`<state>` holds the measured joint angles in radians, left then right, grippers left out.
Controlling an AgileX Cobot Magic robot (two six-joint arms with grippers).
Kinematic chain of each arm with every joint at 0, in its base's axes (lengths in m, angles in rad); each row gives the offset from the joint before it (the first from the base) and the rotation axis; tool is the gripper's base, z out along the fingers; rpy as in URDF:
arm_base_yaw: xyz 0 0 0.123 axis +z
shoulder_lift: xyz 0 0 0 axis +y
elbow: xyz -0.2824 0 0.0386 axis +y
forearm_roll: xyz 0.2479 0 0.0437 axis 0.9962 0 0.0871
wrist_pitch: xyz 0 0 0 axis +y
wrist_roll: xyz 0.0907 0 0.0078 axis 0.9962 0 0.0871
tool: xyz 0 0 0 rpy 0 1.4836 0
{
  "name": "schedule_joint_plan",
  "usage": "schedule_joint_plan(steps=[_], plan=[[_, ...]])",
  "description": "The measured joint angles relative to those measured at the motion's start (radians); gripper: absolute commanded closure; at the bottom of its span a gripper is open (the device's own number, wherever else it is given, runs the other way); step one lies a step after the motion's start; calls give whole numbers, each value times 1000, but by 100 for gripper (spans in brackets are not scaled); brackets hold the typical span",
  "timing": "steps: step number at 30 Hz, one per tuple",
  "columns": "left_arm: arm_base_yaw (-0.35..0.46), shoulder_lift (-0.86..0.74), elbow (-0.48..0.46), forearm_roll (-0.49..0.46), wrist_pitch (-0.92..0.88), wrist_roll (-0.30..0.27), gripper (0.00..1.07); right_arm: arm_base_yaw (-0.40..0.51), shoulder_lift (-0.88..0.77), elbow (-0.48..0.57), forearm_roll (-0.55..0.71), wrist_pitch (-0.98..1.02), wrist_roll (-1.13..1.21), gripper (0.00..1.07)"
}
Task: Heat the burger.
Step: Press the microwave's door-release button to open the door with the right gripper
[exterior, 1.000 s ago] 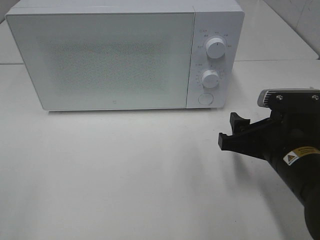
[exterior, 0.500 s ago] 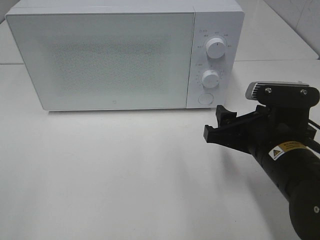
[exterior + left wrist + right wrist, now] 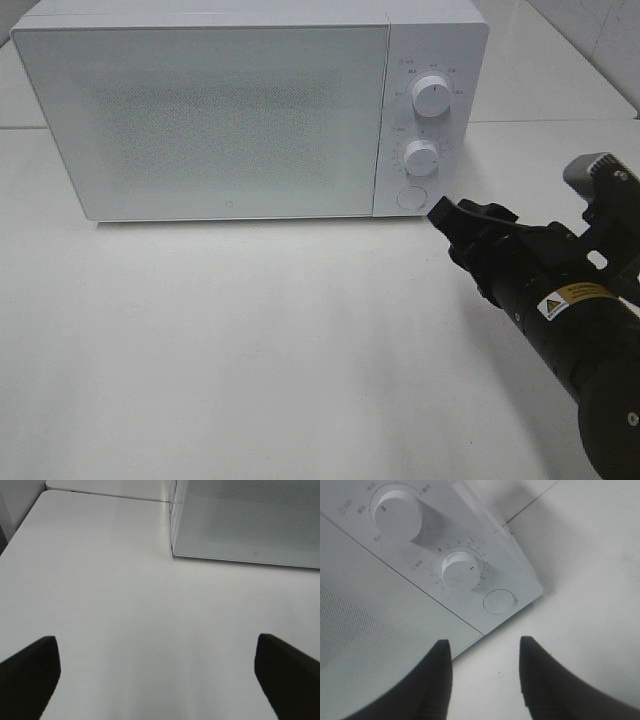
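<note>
At the near right of the high view, the right arm (image 3: 570, 330) comes in from the lower corner, its black forearm slanting up and left; the right gripper (image 3: 447, 214) ends just short of the round button (image 3: 410, 198) at the foot of the control panel (image 3: 428, 110). From that height the fingers overlap and their spacing is hard to read; the right wrist view makes it plain, showing two dark fingers (image 3: 432, 680) parted, only bare white table (image 3: 485, 680) between them, gripping nothing, pointed toward the button. The same close view shows the lower knob (image 3: 461, 571) just beyond the button and the upper knob (image 3: 396, 514) beyond that.

The left gripper (image 3: 155, 640) appears only in its own wrist view; its fingers stand spread wide at either edge, empty, over the table, with the microwave's corner well ahead of them.

Farther back, the microwave (image 3: 200, 110) stands on the table with its door (image 3: 215, 120) closed; the speckled, frosted panel lets nothing inside be made out; the burger is visible in no view, so I cannot tell where it lies.
</note>
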<state>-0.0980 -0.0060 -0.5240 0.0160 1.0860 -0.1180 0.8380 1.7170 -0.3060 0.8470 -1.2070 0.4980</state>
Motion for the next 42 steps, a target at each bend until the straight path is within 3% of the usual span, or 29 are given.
schedule_joint_plan(steps=[1, 8, 12, 21, 35, 42], plan=[[0, 0, 0, 0, 0, 0, 9, 0, 0, 0, 0, 0, 119, 79], [0, 0, 0, 0, 0, 0, 9, 0, 0, 0, -18, 0, 415, 92], [0, 0, 0, 0, 0, 0, 9, 0, 0, 0, -25, 0, 607, 107], [0, 0, 0, 0, 0, 0, 9, 0, 2, -9, -19, 34, 768, 107], [0, 0, 0, 0, 0, 0, 9, -1, 177, -139, 1, 50, 841, 107], [0, 0, 0, 0, 0, 0, 9, -72, 232, -220, 1, 79, 841, 107]])
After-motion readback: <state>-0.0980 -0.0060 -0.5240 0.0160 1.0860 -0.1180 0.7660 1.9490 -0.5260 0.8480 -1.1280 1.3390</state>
